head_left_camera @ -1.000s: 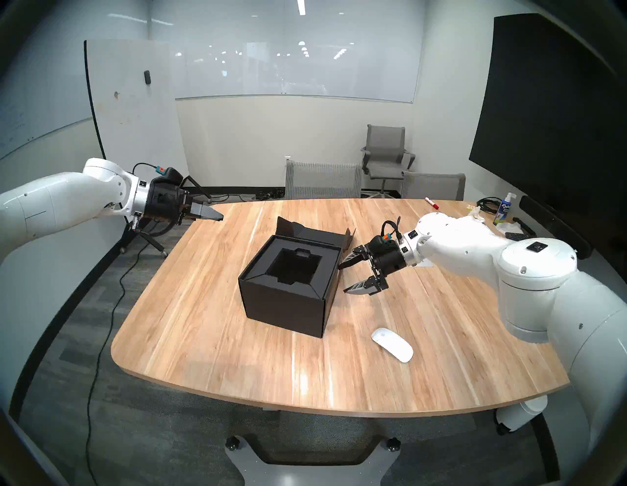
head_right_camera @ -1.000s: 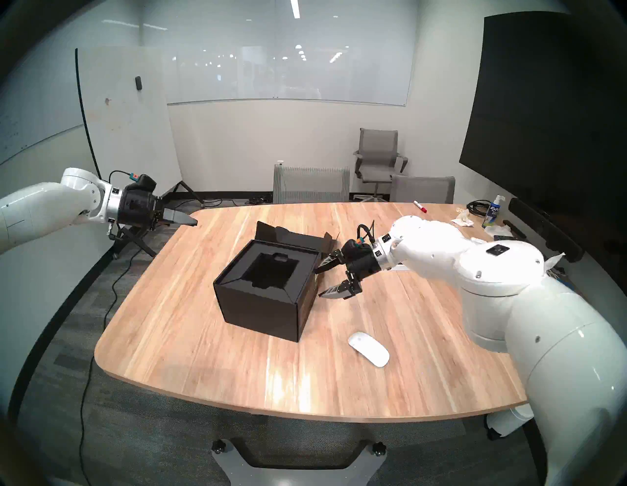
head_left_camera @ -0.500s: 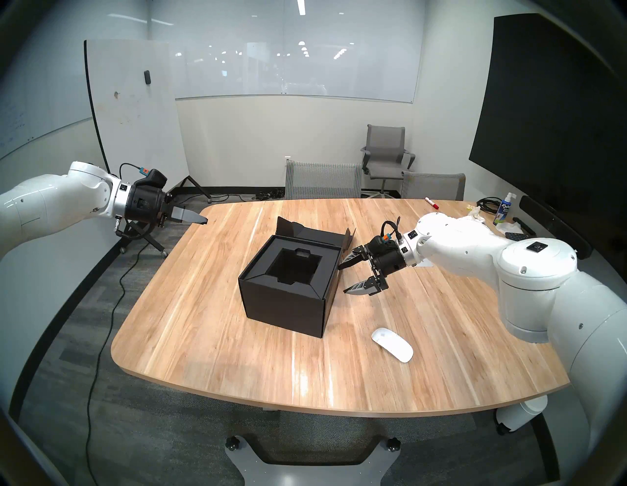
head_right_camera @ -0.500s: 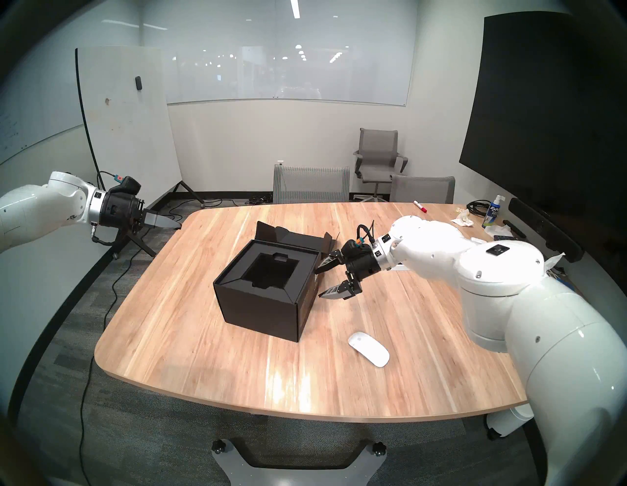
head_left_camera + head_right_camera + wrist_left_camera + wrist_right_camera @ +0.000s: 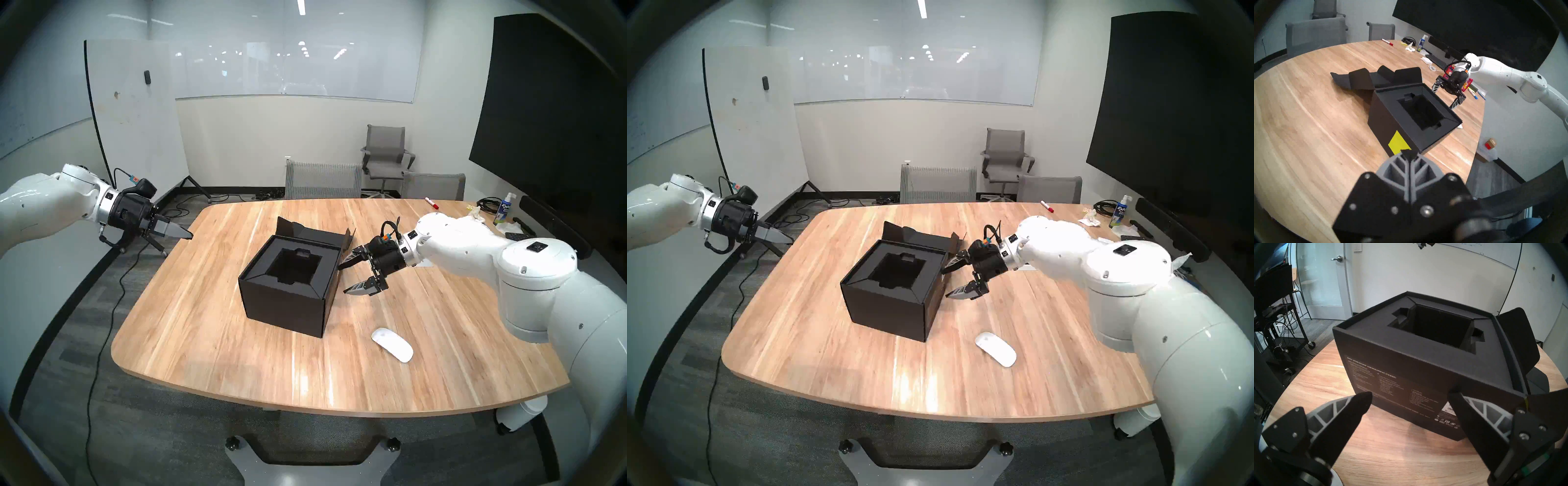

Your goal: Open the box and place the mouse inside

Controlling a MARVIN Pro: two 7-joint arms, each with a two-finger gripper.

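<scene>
Right end effector (image 5: 346,277) is spread wide, empty, parked just beside the right wall of the black box (image 5: 285,298). Left end effector (image 5: 185,234) is clenched on nothing, off the desk's (image 5: 217,339) far-left corner, well apart from the box. Box step looks done: flap lid (image 5: 305,230) folded back on the far side, black insert (image 5: 293,269) exposed, its recess empty as far as visible. White mouse (image 5: 392,344) sits on the desk near-right of the box, untouched. Left: pick the mouse, drop it in the recess.
</scene>
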